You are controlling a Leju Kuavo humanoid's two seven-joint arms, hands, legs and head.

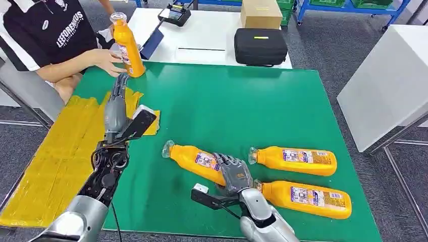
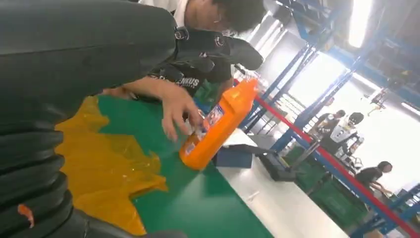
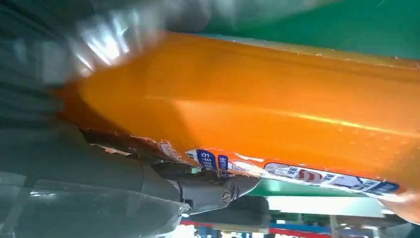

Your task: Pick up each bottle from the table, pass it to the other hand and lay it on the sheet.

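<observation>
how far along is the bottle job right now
No bottle lies on the yellow sheet yet. A person's hand holds one orange bottle upright at the mat's far edge. The right hand is on the nearest lying bottle; the left hand is open over the sheet. Two more bottles wait.

Left arm (image 1: 103, 176) stretched forward, its hand (image 1: 115, 103) flat and extended, fingers straight and apart, holding nothing. Right arm (image 1: 265, 219) bent in from below, its hand (image 1: 233, 171) lowered palm-down, fingers (image 1: 225, 160) together and curled over the body of a lying bottle (image 1: 198, 160), dark fingers pressed against its orange side in the right wrist view.
</observation>
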